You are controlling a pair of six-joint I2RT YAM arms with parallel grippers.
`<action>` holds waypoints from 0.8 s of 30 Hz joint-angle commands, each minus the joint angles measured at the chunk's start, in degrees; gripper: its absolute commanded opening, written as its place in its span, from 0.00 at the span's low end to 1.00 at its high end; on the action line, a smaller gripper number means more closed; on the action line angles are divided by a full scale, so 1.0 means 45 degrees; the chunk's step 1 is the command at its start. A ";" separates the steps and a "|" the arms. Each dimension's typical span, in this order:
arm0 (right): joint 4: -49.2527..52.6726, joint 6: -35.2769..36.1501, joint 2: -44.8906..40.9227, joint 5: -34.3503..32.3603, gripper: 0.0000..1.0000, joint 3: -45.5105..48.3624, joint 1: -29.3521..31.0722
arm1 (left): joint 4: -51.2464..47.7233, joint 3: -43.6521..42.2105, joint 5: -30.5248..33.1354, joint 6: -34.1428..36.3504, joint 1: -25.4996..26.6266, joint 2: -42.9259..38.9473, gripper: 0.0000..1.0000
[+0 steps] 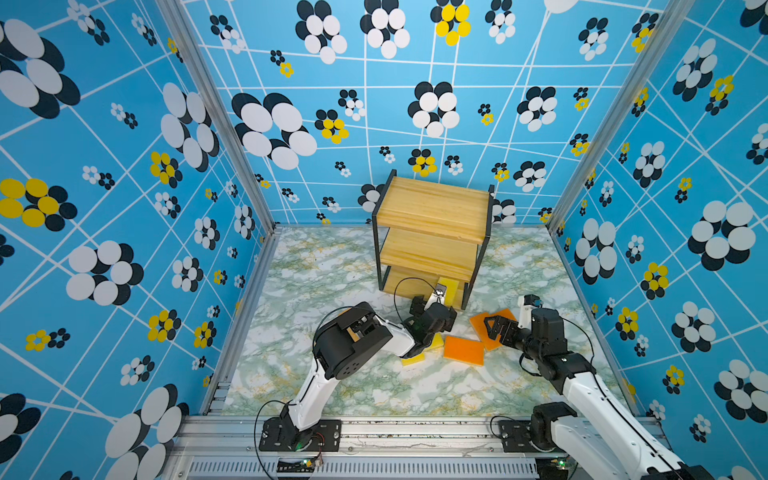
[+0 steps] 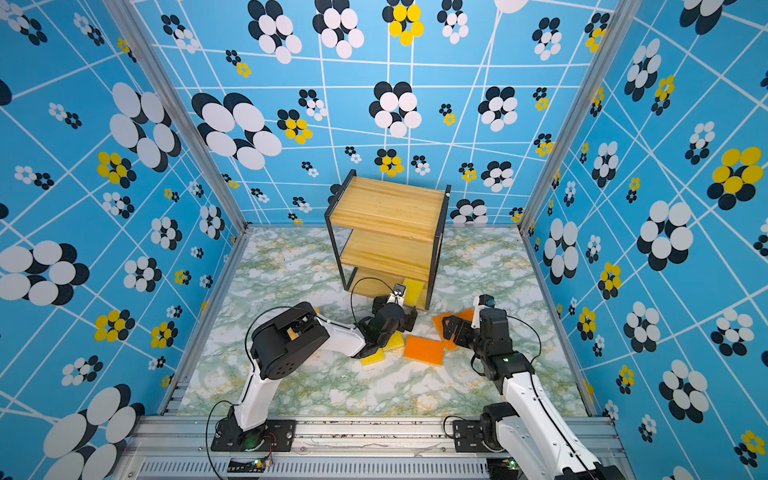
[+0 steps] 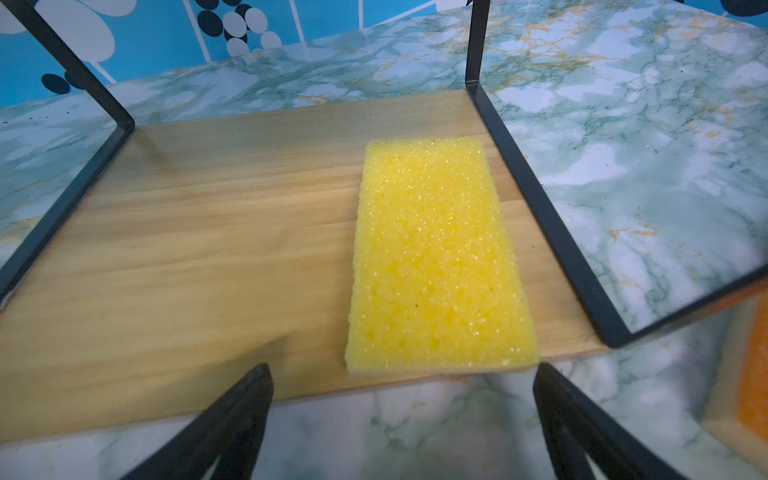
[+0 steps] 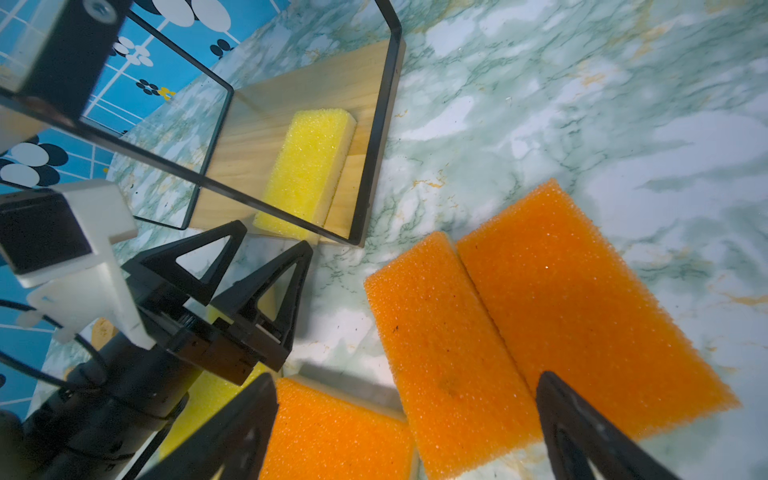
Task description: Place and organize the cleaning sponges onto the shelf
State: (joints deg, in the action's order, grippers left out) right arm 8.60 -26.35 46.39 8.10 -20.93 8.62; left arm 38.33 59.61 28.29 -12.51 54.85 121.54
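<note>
The shelf (image 1: 432,203) (image 2: 390,208) stands at the back of the marble table. One yellow sponge (image 3: 436,257) (image 4: 307,166) (image 1: 451,289) lies flat on its bottom board, at the right end. My left gripper (image 3: 401,370) (image 1: 434,305) is open just in front of that board, off the sponge, holding nothing. Two yellow sponges (image 1: 413,359) (image 2: 395,341) lie on the table, partly under the left wrist. Three orange sponges (image 4: 449,332) (image 4: 582,299) (image 4: 332,432) lie side by side right of them. Over these hangs my right gripper (image 4: 405,378) (image 1: 494,328), open and empty.
The shelf's black frame posts (image 3: 540,199) flank the bottom board. Its middle board (image 1: 430,249) and top board carry nothing. Patterned blue walls (image 1: 124,208) close in three sides. The arm bases sit on the metal rail (image 1: 395,432) at the front.
</note>
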 commanded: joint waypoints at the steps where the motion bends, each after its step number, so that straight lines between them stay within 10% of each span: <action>1: 0.0167 0.0152 -0.0181 0.0110 0.99 0.0005 0.0115 | -0.0318 -0.0489 -0.0034 0.0227 0.0065 -0.1029 0.99; 24: -0.0548 -0.0384 0.0409 0.1198 0.99 -0.0266 0.0153 | -0.7225 -0.2762 -0.2429 -0.1296 -0.0910 -0.6964 0.99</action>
State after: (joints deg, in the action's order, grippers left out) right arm 7.03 -26.92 48.18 11.35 -20.93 8.69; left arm 14.59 48.40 20.82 -15.46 50.59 93.86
